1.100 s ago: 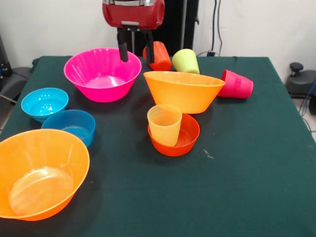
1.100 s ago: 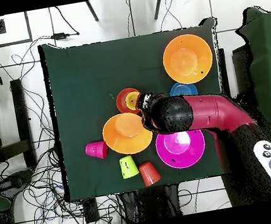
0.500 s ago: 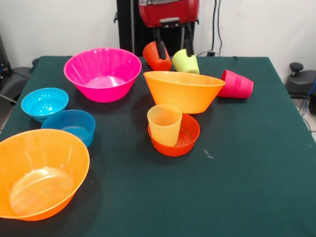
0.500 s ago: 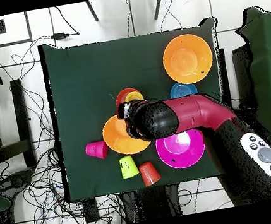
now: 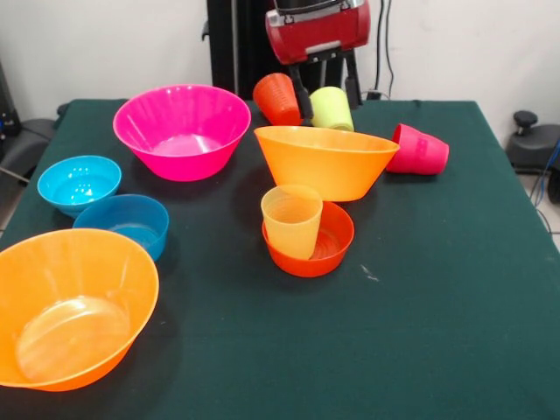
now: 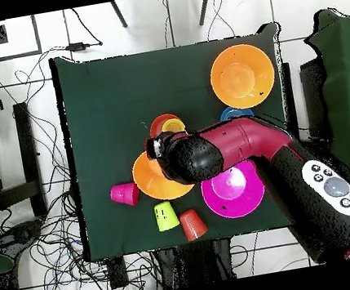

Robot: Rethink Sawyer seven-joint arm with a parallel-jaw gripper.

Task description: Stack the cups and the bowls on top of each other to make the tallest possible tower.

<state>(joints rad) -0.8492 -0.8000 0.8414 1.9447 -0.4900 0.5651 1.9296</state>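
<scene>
The table has a dark green cloth on it and sits on a white tiled floor with black cables all over the place, plus a pale wall behind.

The front view gives the heights: the ribbed pale yellow plastic cup stands upright inside the small red-orange translucent bowl, right in front of a large orange plastic bowl. The overhead view hides much of that bowl under the red arm, but it does show the floor clutter and the whole layout.

The pincer hangs high over the middle of the table, its two dark fingers spread apart and holding nothing. The lime green tapered cup lies on its side well behind and below them. The orange tumbler lies well behind and below the fingers too. The red-pink cup is tipped over further along, touching the orange bowl's rim.

The big magenta pink bowl, the light blue small bowl, the darker blue small bowl and the second large orange bowl all sit well apart from the pincer.
</scene>
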